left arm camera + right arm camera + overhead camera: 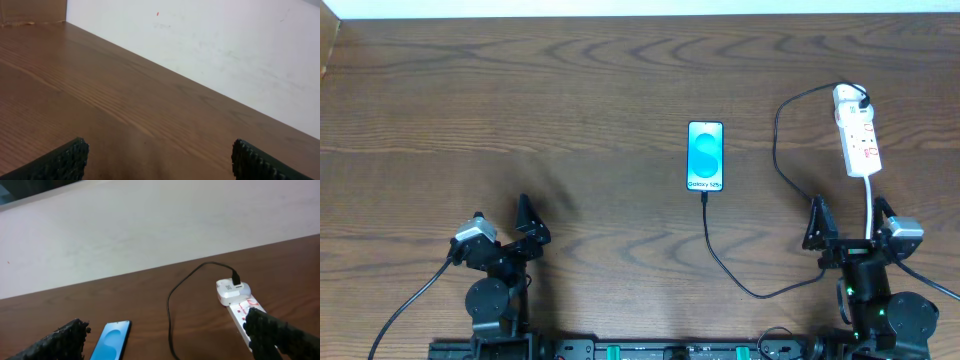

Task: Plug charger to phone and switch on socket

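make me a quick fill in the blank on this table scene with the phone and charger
1. The phone shows a ____ screen.
2. The socket lies on the ____ arm's side of the phone.
3. The charger ends in a ____ plug head on the socket.
4. The left gripper and right gripper both stand ____, holding nothing.
Missing words: blue; right; white; open.
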Controlling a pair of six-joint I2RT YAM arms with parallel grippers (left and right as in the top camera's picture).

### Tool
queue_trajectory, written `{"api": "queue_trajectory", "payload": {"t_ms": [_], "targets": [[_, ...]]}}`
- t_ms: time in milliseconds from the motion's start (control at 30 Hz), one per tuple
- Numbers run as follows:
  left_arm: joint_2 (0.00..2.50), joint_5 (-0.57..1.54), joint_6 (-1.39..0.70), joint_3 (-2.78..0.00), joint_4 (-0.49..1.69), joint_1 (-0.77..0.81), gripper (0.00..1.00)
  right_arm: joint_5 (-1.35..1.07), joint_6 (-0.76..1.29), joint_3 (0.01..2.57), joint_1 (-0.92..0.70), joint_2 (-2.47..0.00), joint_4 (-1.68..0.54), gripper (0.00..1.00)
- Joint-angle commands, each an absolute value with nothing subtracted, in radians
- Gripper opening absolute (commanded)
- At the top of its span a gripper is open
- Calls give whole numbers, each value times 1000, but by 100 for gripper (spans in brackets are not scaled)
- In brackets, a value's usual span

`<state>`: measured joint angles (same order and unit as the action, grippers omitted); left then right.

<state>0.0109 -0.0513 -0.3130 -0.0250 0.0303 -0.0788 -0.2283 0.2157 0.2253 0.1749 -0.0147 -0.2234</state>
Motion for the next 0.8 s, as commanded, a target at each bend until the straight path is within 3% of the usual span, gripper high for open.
{"api": "queue_trajectory", "payload": {"t_ms": [0, 200, 767], "targets": [[4, -64, -300, -4, 66, -84, 91, -170, 212, 218, 149, -5, -217, 99], [4, -64, -300, -4, 66, -84, 91, -38, 212, 216, 80, -5, -216, 99], [4, -64, -300, -4, 66, -84, 91, -35, 178, 73, 67, -5, -131, 99]]}}
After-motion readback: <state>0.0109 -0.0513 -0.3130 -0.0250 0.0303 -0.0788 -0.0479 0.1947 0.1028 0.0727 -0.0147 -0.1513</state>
